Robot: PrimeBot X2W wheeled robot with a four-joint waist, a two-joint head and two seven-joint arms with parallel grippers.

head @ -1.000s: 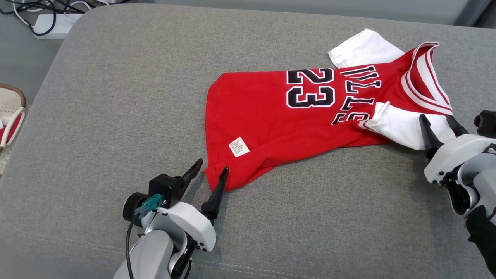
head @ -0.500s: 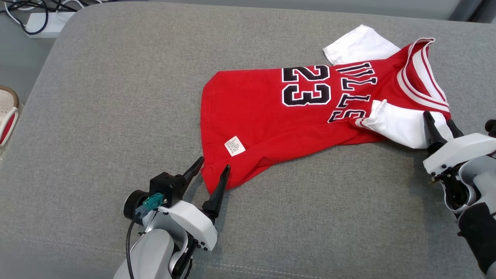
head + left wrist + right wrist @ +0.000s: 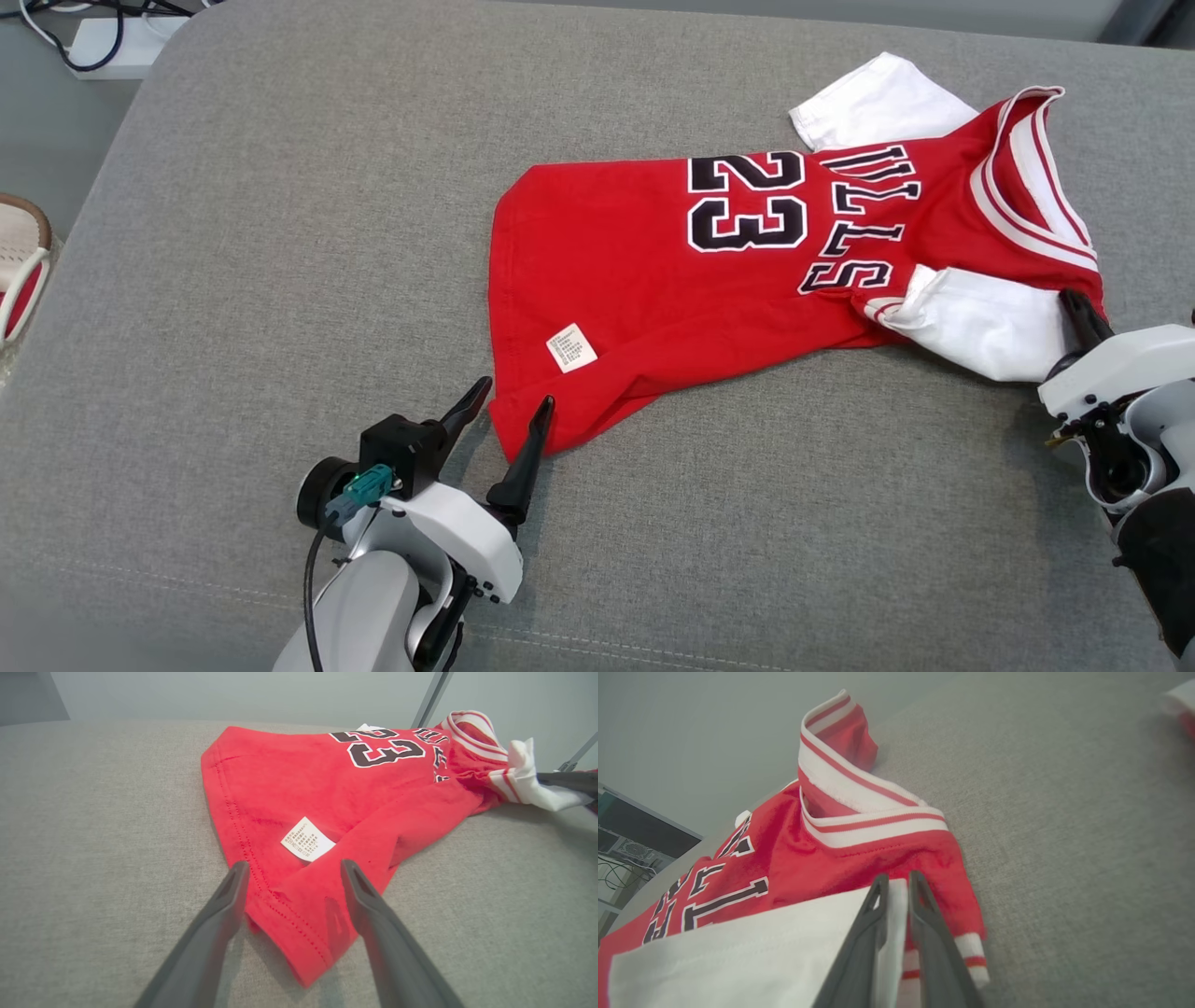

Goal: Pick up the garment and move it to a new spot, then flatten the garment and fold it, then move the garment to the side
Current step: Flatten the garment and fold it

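Shirt flat on the cushion: one tool open at the hem, one clamped on a sleeve.

Nearest, the left tool stands open, its fingers either side of the shirt's near hem corner, low to the cushion and not gripping. Just beyond its tips lies the white label. The right tool is pinched nearly together on the edge of the folded-over white sleeve. The red body and collar lie beyond it, and the second sleeve lies farthest. Risks, as judged: the right tool's bite sits close to the sleeve edge, so the cloth may slip out under load. The left tool may catch only one layer or snag the cushion fabric when it closes. A lift with only one corner held would twist and bunch the shirt.
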